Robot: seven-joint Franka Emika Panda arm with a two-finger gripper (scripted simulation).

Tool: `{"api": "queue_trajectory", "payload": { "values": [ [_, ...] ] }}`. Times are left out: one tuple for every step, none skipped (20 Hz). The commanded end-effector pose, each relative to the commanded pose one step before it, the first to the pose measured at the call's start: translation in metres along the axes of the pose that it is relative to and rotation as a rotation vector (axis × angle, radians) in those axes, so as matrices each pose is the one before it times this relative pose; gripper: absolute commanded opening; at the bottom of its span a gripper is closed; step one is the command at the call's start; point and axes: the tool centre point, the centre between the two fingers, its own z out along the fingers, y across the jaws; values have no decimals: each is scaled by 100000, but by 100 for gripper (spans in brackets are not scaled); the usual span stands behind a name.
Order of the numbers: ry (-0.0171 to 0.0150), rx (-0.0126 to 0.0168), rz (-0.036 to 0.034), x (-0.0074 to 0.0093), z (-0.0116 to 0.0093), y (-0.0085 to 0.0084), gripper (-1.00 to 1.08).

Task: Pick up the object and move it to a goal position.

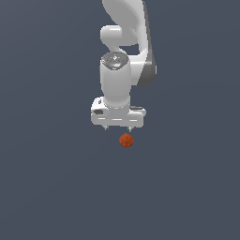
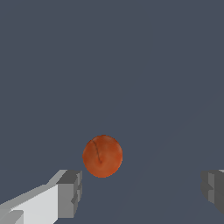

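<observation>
Plainly, the arm is at the approach step of the pick: the gripper [image 1: 118,128] hangs above the table [image 1: 51,187] with its fingers [image 2: 70,192] spread wide and holding nothing. The object [image 1: 126,140], a small orange-red ball with a mottled skin, rests on the table just below the gripper and a little toward the exterior view's right, apart from both fingers. In the wrist view the ball [image 2: 103,156] sits closer to one finger than to the other [image 2: 213,190], and beyond the tips rather than between them, so it is judged that the grasp has not begun. The next move seems to call for a small sideways correction to centre the ball in the gap, then a straight descent until the pads flank its widest part, and only then a closing; being round, the ball might well roll away if one finger touches it first. No goal marker shows in either view. No brand, label or writing can be read anywhere.
</observation>
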Motion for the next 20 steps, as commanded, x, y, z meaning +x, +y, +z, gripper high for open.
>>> {"api": "queue_trajectory", "payload": {
  "values": [
    [-138, 14, 1943, -57, 181, -105, 100],
    [-62, 6, 1048, -28, 91, -53, 100],
    [-69, 5, 1147, -31, 100, -55, 100],
    [-77, 3, 1266, -36, 110, -57, 100],
    [-84, 0, 1366, -39, 119, -59, 100],
    [-89, -2, 1468, -43, 128, -62, 100],
    [-96, -5, 1594, -48, 138, -68, 100],
    [-102, -8, 1710, -53, 148, -73, 100],
    [-108, -12, 1824, -58, 158, -75, 100],
    [-114, -17, 1944, -64, 168, -78, 100],
    [-120, -23, 2066, -70, 178, -81, 100],
    [-125, -30, 2192, -76, 188, -84, 100],
    [-130, -37, 2318, -82, 199, -86, 100],
    [-134, -45, 2439, -89, 209, -88, 100],
    [-135, -52, 2505, -94, 214, -87, 100],
    [-132, -59, 2507, -96, 213, -83, 100],
    [-128, -65, 2507, -99, 213, -80, 100],
    [-124, -71, 2508, -100, 212, -76, 100],
    [-120, -77, 2508, -103, 212, -73, 100],
    [-116, -83, 2508, -104, 211, -69, 100]
  ]
}}
